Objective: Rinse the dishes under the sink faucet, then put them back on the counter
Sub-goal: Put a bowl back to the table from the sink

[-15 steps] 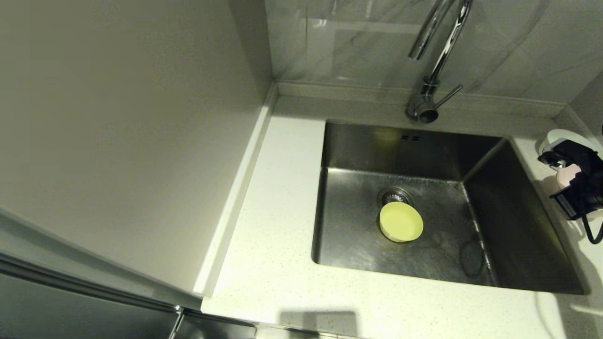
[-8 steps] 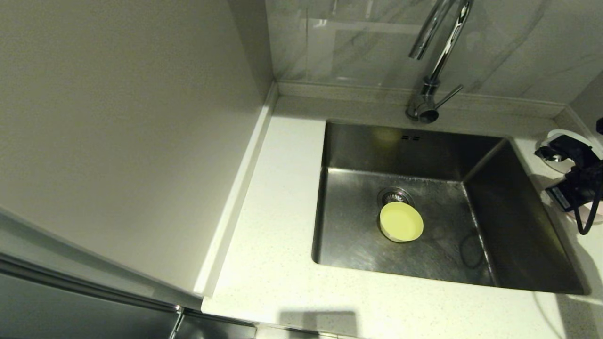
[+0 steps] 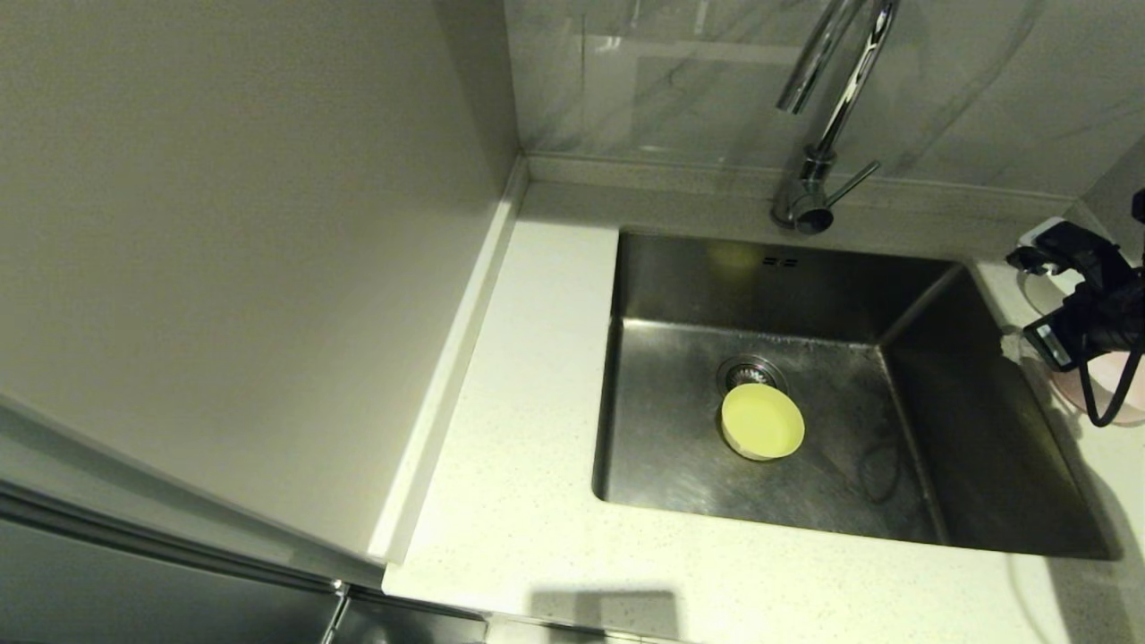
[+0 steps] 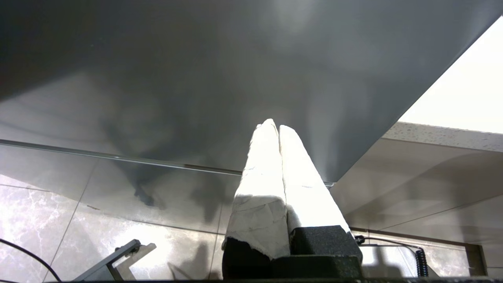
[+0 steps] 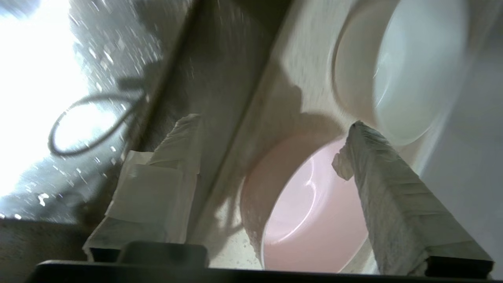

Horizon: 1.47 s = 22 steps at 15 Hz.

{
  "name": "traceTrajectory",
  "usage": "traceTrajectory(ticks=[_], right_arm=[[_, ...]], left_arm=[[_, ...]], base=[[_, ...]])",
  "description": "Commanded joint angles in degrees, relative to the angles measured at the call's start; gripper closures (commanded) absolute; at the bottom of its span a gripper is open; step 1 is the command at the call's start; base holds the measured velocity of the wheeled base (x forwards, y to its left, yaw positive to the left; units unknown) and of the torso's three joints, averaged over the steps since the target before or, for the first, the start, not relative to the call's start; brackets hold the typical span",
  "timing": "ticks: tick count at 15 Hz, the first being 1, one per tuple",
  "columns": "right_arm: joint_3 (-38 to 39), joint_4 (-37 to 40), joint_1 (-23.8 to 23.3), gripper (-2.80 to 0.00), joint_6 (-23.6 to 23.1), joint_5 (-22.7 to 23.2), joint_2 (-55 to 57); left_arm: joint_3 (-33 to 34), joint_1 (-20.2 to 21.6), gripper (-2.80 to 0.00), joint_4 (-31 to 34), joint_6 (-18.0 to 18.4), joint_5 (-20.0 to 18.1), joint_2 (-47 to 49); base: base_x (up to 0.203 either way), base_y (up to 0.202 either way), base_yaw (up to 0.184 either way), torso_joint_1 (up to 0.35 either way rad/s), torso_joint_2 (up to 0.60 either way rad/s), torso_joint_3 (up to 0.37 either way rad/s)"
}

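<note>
Your right gripper (image 5: 275, 133) hangs wide over the pink bowl (image 5: 310, 212) on the counter (image 3: 528, 519), apparently released beside the white bowl (image 5: 404, 67). Next, reach for the yellow bowl (image 3: 762, 420) in the sink (image 3: 984, 429).

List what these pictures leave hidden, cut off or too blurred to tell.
- Pink bowl: head view, mostly hidden by the right gripper and cut by the edge.
- White bowl: head view, only a sliver behind that gripper.
- Faucet: head view, top cut off.
- Water running: not discernible.
</note>
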Motion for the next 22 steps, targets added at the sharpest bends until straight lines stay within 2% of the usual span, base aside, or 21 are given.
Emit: traceTrajectory(ticks=[1, 3, 5, 10, 14, 16, 19, 22], right_arm=[[-0.1, -0.1, 2.8, -2.8, -0.4, -1.5, -3.6], [0.2, 0.0, 7.2, -2.8, -0.2, -2.8, -4.9], [1.2, 0.1, 11.6, -2.8, 0.6, -0.9, -4.6], [-0.5, -0.1, 20.3, -2.8, 6.1, 0.0, 4.5], [-0.6, -1.0, 21.2, -2.8, 6.4, -0.3, 11.0], [0.4, -6.0, 21.2, -2.8, 6.4, -0.9, 14.7], [1.8, -15.0, 21.2, -2.8, 6.4, -4.6, 20.8], [2.0, -16.4, 21.2, -2.8, 6.6, -6.8, 24.8]], left_arm=[[0.0, 0.0, 0.0, 0.0, 0.0, 0.0, -0.1], [0.0, 0.0, 0.0, 0.0, 0.0, 0.0, -0.1], [0.0, 0.0, 0.0, 0.0, 0.0, 0.0, -0.1], [0.0, 0.0, 0.0, 0.0, 0.0, 0.0, -0.1], [0.0, 0.0, 0.0, 0.0, 0.0, 0.0, -0.1], [0.0, 0.0, 0.0, 0.0, 0.0, 0.0, -0.1], [0.0, 0.0, 0.0, 0.0, 0.0, 0.0, -0.1], [0.0, 0.0, 0.0, 0.0, 0.0, 0.0, -0.1]], base=[[0.0, 0.0, 0.0, 0.0, 0.0, 0.0], [0.0, 0.0, 0.0, 0.0, 0.0, 0.0], [0.0, 0.0, 0.0, 0.0, 0.0, 0.0], [0.0, 0.0, 0.0, 0.0, 0.0, 0.0], [0.0, 0.0, 0.0, 0.0, 0.0, 0.0], [0.0, 0.0, 0.0, 0.0, 0.0, 0.0], [0.0, 0.0, 0.0, 0.0, 0.0, 0.0], [0.0, 0.0, 0.0, 0.0, 0.0, 0.0]])
